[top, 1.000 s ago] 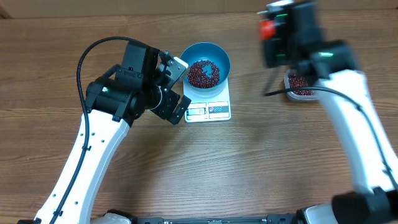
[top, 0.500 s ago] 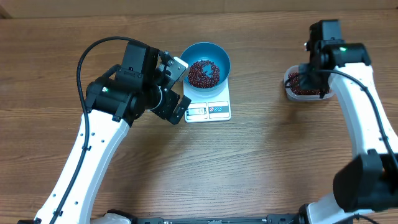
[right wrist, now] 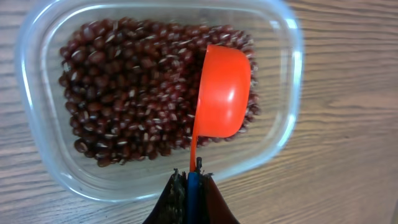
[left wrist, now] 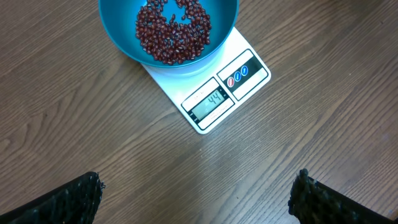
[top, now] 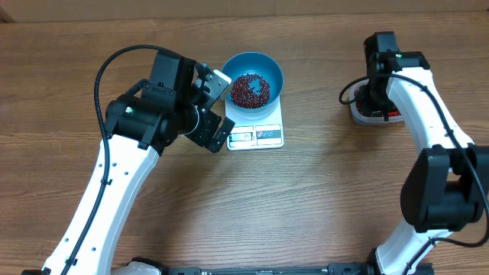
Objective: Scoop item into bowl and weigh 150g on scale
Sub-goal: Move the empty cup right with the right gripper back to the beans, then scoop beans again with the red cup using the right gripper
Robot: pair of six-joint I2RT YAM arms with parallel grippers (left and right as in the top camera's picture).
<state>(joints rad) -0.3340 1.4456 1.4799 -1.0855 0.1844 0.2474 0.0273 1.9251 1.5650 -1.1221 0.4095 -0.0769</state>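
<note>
The right gripper [right wrist: 189, 183], clamped on the orange plastic scoop [right wrist: 224, 93], has been brought back over the clear plastic tub [right wrist: 37, 149] of dark red-brown beans [right wrist: 124, 93] at far right, so another load seems intended. The round teal-blue bowl [left wrist: 115, 31] stands on the white scale [left wrist: 249, 78]; the left gripper [left wrist: 196, 199] is held apart.

White arm links [top: 114, 191], black joints [top: 149, 118], black cable [top: 114, 55]

Wood-grain table [left wrist: 93, 124], matt. Smooth, faintly glossy plastic-looking bowl [left wrist: 115, 25]; white smooth plastic scale [left wrist: 174, 87]. Clear glossy plastic tub [right wrist: 37, 149]; orange glossy plastic scoop [right wrist: 225, 93]. Smooth beans [right wrist: 124, 93], slight sheen.
</note>
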